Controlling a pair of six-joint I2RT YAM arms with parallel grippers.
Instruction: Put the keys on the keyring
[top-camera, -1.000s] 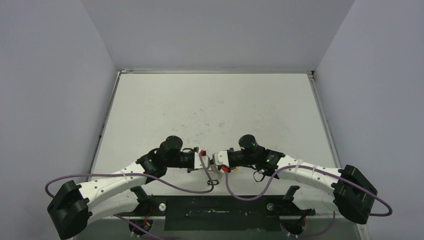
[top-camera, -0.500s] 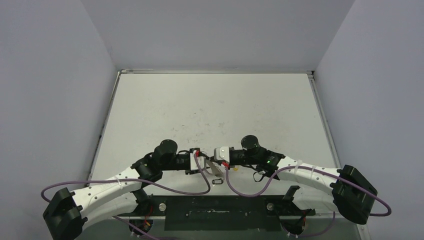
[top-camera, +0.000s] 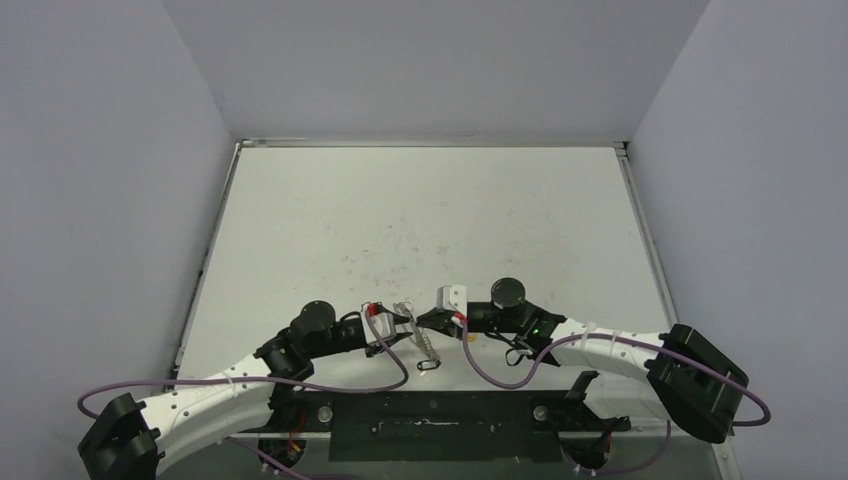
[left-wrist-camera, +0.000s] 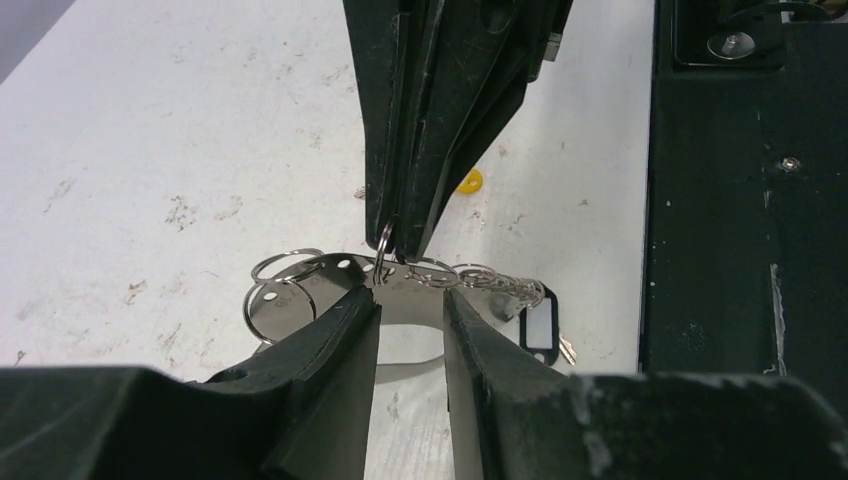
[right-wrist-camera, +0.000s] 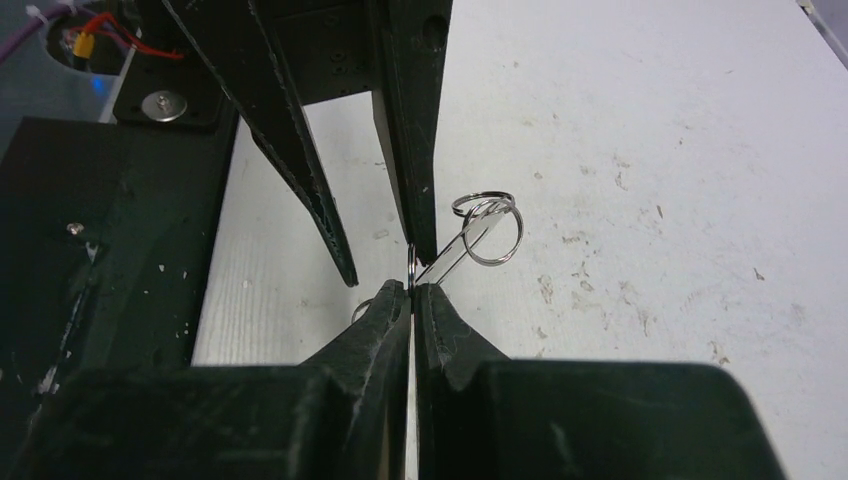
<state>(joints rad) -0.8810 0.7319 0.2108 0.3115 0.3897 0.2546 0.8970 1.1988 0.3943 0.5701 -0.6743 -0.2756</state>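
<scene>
Only the left wrist view showed the keyring flat-on, with a tagged key at its 4 o'clock; the right wrist view caught it edge-on. The right gripper pinched one small ring. The left gripper stood slightly spread astride the band, contact unclear

The scene is lit brightly and evenly from overhead. The white tabletop is rendered without glare, and only short, soft shadows are cast beneath the arms. In the 2 wrist views the nearest jaws are shown dark and slightly out of focus. Small glints are caught on the keyring.
</scene>
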